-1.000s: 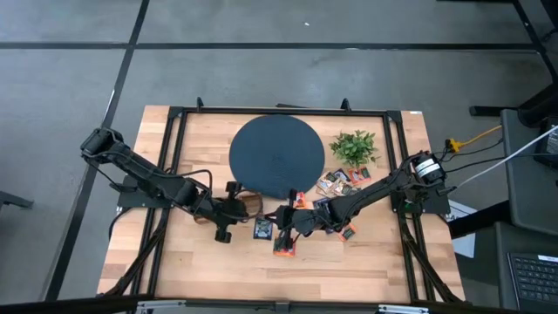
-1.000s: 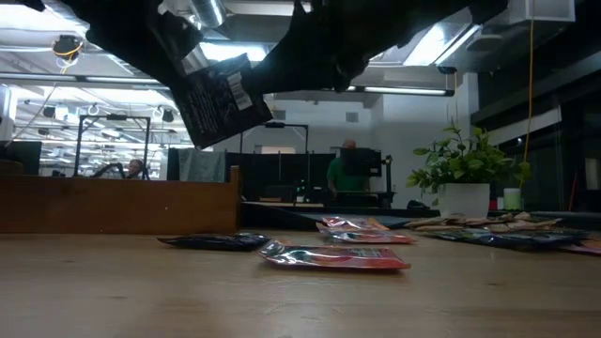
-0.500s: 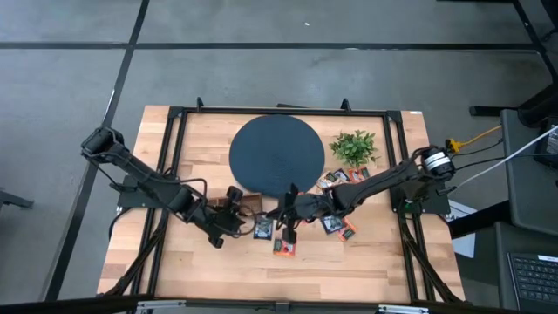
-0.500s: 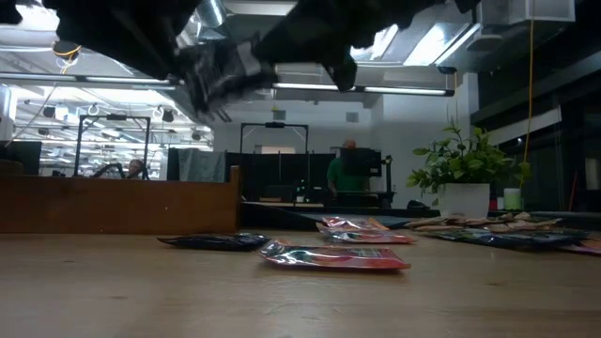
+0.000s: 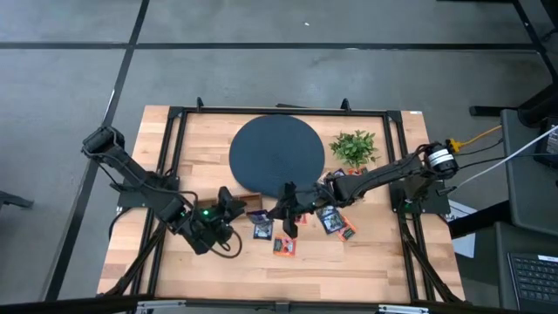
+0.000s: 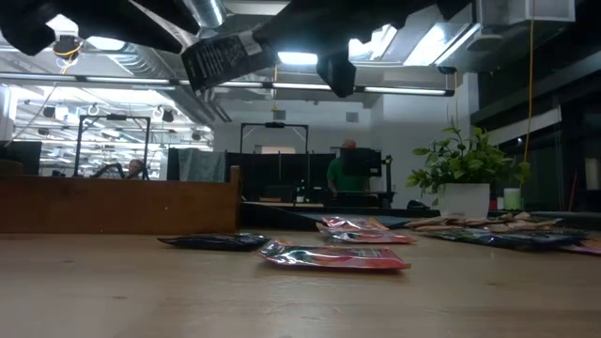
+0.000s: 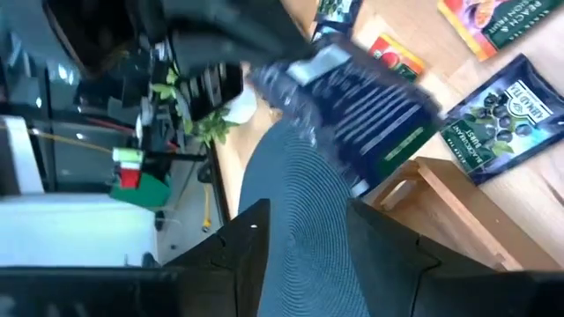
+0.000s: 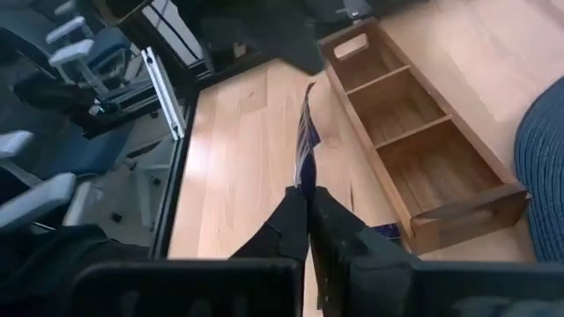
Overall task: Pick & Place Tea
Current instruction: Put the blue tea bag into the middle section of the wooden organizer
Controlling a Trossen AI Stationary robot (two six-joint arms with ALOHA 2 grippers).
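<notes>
A dark tea sachet (image 6: 225,58) is held high over the table by my right gripper (image 8: 308,198), which is shut on it near the table's middle (image 5: 283,212). My left gripper (image 7: 313,220) stands open nearer the left side (image 5: 227,206), its fingers apart from the sachet (image 7: 361,114). More tea sachets lie flat on the table: a dark blue one (image 5: 261,227), an orange one (image 5: 283,247), a blue one (image 5: 330,220) and a red one (image 5: 347,231). The round dark disc (image 5: 276,153) lies at the far middle. My right gripper pinches one edge of the dark sachet (image 8: 305,172) between its two fingers. The fingers come level from the table's right. The sachet sticks out past the fingertips, its face toward the table's near side, lifted clear of the table.
A shallow wooden box with compartments (image 8: 414,150) lies just near of the disc (image 5: 253,202). A small green plant (image 5: 354,146) stands at the far right, with several sachets (image 5: 340,179) in front of it. A dark metal frame (image 5: 174,157) runs around the table.
My left gripper has opened, let go of the dark sachet and turned while rising a little. My right gripper keeps the sachet and has carried it higher; the sachet, which hung down steeply, now lies closer to level.
</notes>
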